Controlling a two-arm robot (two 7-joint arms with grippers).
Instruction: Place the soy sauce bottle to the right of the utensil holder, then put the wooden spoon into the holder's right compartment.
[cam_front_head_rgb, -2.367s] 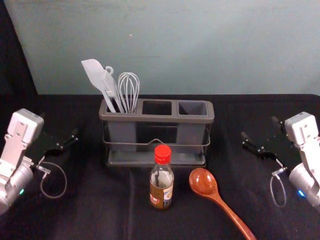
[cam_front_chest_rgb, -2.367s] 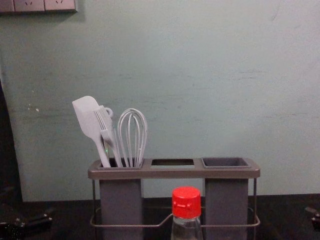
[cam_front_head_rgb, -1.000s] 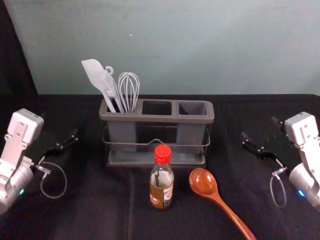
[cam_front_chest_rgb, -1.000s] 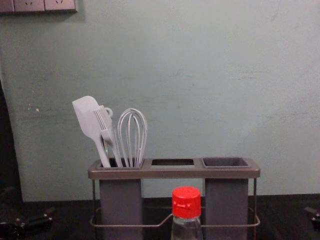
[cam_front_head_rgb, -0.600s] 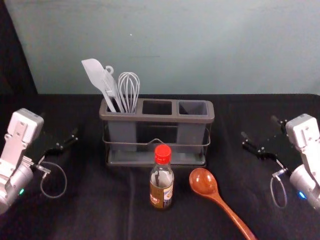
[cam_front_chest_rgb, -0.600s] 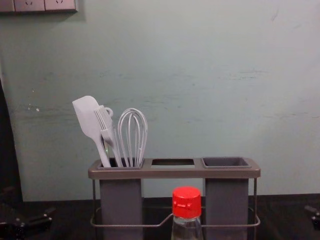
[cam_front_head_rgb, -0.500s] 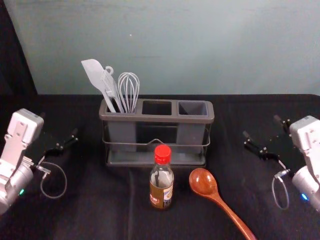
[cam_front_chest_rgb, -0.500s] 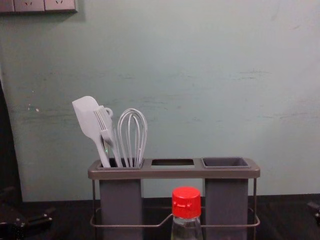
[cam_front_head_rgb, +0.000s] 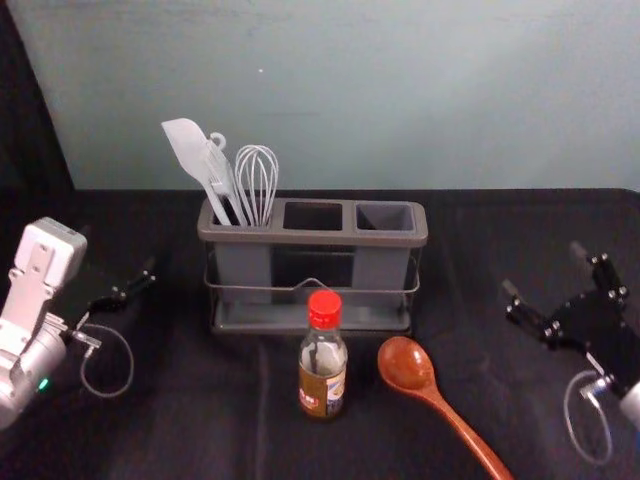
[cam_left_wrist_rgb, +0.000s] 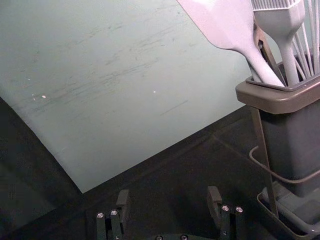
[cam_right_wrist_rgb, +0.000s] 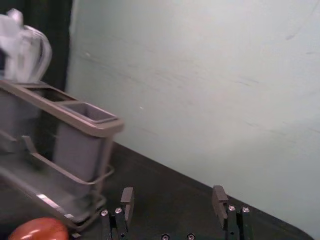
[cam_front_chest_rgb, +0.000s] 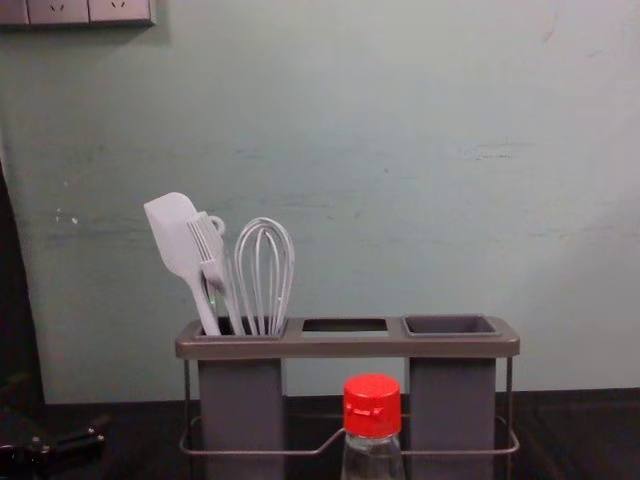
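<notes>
Behind the counter (cam_front_head_rgb: 200, 440) stands a flat, pale grey-green wall (cam_front_head_rgb: 400, 100) with faint dark scuffs. The counter is draped in creased black cloth. A black curtain (cam_front_head_rgb: 25, 110) borders the wall at the left; in the chest view, a pale socket panel (cam_front_chest_rgb: 90, 11) is mounted at the wall's upper left.

Centred toward the rear of the counter is a grey three-compartment utensil holder (cam_front_head_rgb: 312, 237) with a brown-grey rim, thin wire rail and base tray. The left hand (cam_front_head_rgb: 117, 249) is located left of the holder, fingers spread wide. The right hand (cam_front_head_rgb: 543, 269) is located right of the holder, well apart from it, its fingers likewise set wide.

The glossy reddish-brown wooden spoon (cam_front_head_rgb: 405, 364) lies on the cloth, bowl toward the holder, handle slanting to the near right. Just beside it, apart, the clear soy sauce bottle (cam_front_head_rgb: 323, 365) stands upright in front of the holder. Its parts are a ribbed red cap (cam_front_head_rgb: 324, 309), a transparent neck and a brown label with white and blue areas.

The left compartment contains a white spatula (cam_front_head_rgb: 186, 142), a white wire whisk (cam_front_head_rgb: 257, 180) and a white bristle brush (cam_front_chest_rgb: 208, 243).
</notes>
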